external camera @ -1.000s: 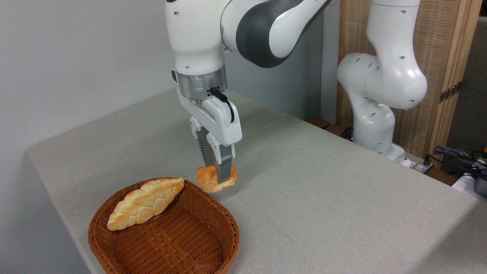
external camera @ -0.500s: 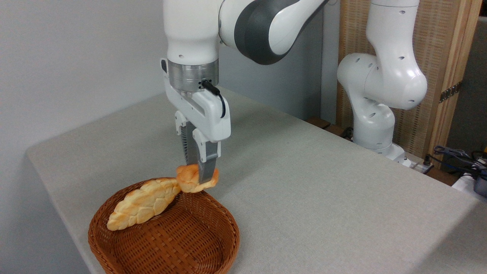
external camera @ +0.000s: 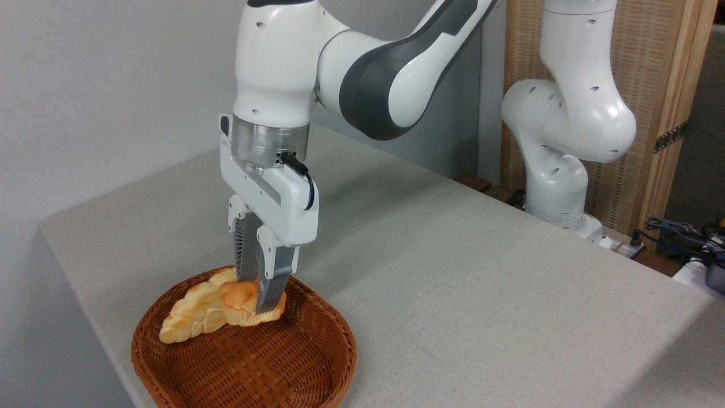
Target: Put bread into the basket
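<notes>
Since the earlier frame the end effector had carried the small golden-orange knotted bun, clamped between its fingers, from beyond the rim to over the reddish-brown woven wicker basket, lower left of frame. The placing step looked nearly complete; the next move called for a slight lowering and opening of the jaws, clear of the long pale braided loaf beside it.

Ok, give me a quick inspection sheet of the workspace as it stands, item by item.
Surface: grey cloth-covered table, bare apart from the basket.
Job's things: bread held above the inside of the basket, not yet released.
Clutter: long braided loaf lies in the basket along its left wall; the bread overlaps it in view, contact unclear.
Gripper: gripper pointing down, closed on the bread.
Cables: black lead at the wrist; loose cables off the table, far right.
Surroundings: arm base, wooden screen, plain wall.
</notes>
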`<state>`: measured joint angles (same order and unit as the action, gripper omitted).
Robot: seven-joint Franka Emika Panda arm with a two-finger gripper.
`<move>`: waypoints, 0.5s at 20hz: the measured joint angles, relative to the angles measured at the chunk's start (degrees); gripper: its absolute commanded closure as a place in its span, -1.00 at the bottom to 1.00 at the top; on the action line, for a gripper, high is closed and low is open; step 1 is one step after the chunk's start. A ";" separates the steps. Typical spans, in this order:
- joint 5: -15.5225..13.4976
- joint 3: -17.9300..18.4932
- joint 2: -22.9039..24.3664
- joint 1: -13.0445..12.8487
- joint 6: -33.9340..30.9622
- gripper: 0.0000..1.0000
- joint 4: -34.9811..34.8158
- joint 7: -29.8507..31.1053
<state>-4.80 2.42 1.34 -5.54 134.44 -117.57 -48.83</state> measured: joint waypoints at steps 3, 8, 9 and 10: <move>0.00 0.05 -0.47 0.00 0.12 -1.00 0.04 0.00; 0.00 0.07 -0.52 0.00 0.12 -1.00 0.17 0.09; 0.00 0.07 -0.52 0.00 0.12 -1.00 0.20 0.10; 0.00 0.07 -0.52 0.00 0.12 -1.00 0.25 0.10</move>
<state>-4.81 2.48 0.82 -5.54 134.57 -117.32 -48.73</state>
